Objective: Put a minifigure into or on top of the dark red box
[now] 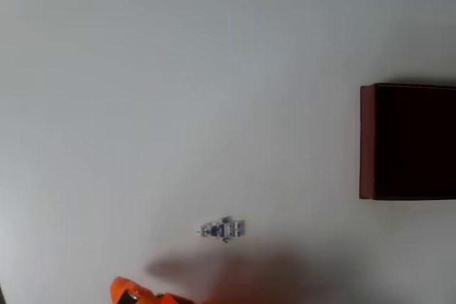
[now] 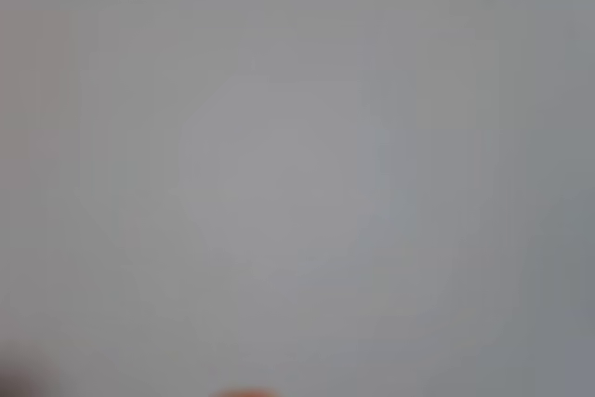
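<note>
Currently the minifigure lies flat on the counter near its bottom edge in the overhead view, well apart from the dark red box at the right edge. Likely light, rigid, slippery; pinch across the torso. Hand state: empty; open or shut, cannot tell.

No legible text, label, brand, number or sign: none on the dark red box, none on the minifigure, none on the white table; the wrist view is a blur.
</note>
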`<action>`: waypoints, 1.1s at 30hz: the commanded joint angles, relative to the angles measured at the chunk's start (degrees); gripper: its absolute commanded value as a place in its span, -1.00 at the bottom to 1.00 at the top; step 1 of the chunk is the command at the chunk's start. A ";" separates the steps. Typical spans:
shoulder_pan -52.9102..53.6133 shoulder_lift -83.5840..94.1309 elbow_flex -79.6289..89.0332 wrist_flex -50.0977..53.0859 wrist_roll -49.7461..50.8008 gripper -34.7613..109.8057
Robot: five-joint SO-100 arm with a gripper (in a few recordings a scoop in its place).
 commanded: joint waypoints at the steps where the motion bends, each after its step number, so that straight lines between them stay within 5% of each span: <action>1: -0.97 0.88 -1.14 0.00 -0.44 -0.52; 21: -0.79 0.88 -1.14 0.09 0.00 -0.51; 25: 4.66 0.88 -2.46 2.55 10.81 -0.34; 33: 7.82 0.88 -11.16 0.70 16.44 -0.25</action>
